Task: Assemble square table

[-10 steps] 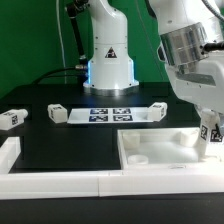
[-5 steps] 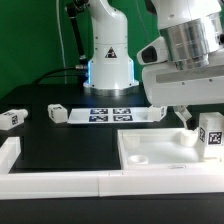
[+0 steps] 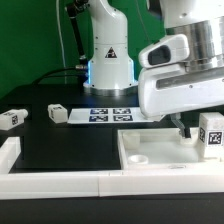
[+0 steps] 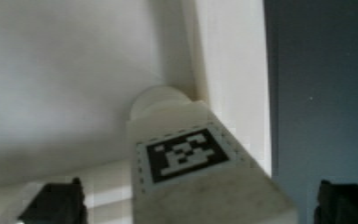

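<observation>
The square table's white top [image 3: 160,150] lies rim-up at the front, on the exterior view's right. One white leg [image 3: 211,135] with a black-and-white tag stands upright in its near right corner. My gripper [image 3: 196,118] hangs just above that leg, open and apart from it. In the wrist view the tagged leg [image 4: 194,150] rises from the corner of the table top [image 4: 69,90], centred between my dark fingertips [image 4: 55,200], which do not touch it. My gripper [image 4: 201,203] holds nothing.
Three loose legs lie on the black table: one [image 3: 12,118] at the far left, two [image 3: 57,114] [image 3: 157,110] at either end of the marker board [image 3: 110,115]. The robot base [image 3: 108,55] stands behind. White rails [image 3: 60,185] border the front and left.
My gripper opened and let go of the leg. The leg stays upright in the table top's corner.
</observation>
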